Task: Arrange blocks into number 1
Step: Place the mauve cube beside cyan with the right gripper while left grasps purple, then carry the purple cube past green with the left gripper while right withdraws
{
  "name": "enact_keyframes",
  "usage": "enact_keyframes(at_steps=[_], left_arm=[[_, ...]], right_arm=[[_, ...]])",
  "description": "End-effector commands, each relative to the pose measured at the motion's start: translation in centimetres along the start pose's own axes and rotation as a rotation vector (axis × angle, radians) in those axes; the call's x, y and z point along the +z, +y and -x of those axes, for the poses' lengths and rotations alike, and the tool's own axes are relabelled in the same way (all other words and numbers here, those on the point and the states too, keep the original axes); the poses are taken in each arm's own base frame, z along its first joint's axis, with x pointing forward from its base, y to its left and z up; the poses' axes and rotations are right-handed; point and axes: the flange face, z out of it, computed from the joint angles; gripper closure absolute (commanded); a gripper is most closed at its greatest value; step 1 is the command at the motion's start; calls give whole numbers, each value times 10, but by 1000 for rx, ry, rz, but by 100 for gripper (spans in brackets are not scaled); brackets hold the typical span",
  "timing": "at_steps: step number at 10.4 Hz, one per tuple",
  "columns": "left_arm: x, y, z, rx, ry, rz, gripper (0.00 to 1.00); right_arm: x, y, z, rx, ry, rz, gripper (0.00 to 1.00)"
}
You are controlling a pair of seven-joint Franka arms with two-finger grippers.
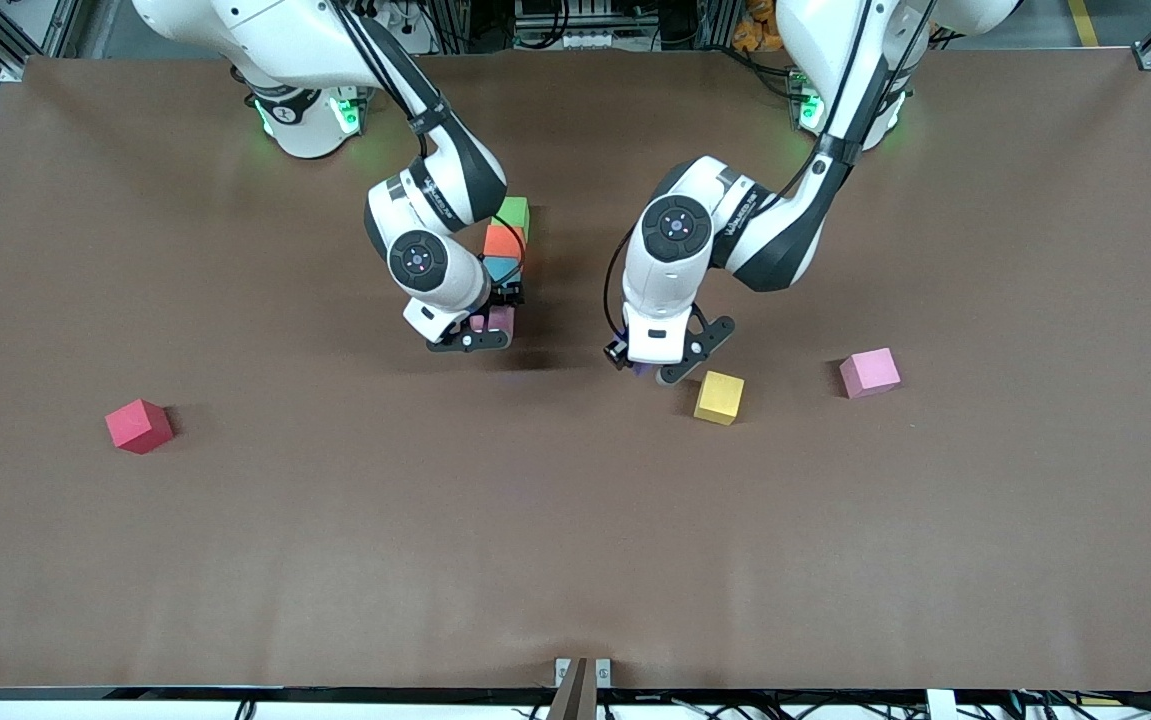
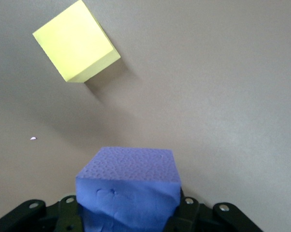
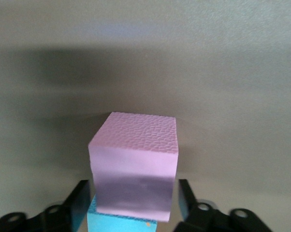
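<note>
A column of blocks runs toward the front camera: green [image 1: 513, 213], orange [image 1: 503, 241], light blue [image 1: 502, 268] [image 3: 111, 223], then a lilac-purple block [image 1: 501, 320] [image 3: 134, 162] that looks set against the light blue one. My right gripper [image 1: 488, 326] [image 3: 134, 195] is down around the lilac block, open, with a gap at each finger. My left gripper [image 1: 647, 368] [image 2: 128, 212] is shut on a blue-violet cube [image 2: 128, 188] [image 1: 643, 370], well above the table beside the yellow cube. The pink block [image 1: 870, 372] lies alone toward the left arm's end.
The yellow cube [image 1: 718, 397] [image 2: 75, 41] sits close to the left gripper, slightly nearer the front camera. A red cube [image 1: 139, 425] lies toward the right arm's end. The brown table [image 1: 575, 560] stretches bare toward the front camera.
</note>
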Motion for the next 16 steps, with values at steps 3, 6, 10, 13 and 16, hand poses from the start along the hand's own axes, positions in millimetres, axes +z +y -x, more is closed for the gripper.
enact_keyframes(at_steps=[3, 6, 10, 13, 16], left_arm=[[-3, -4, 22, 86, -11, -7, 100], [2, -1, 76, 182, -8, -18, 100], [1, -25, 263, 338, -67, -78, 100], [19, -63, 396, 530, -49, -97, 100], [45, -66, 439, 703, -19, -98, 100]], right_arm=[[-86, 51, -13, -46, -38, -53, 0], [-118, 144, -39, -229, -56, -68, 0], [-179, 198, -63, -329, -129, 161, 0], [-256, 251, -67, -195, -93, 175, 0], [-341, 301, -45, -73, 124, 164, 0]])
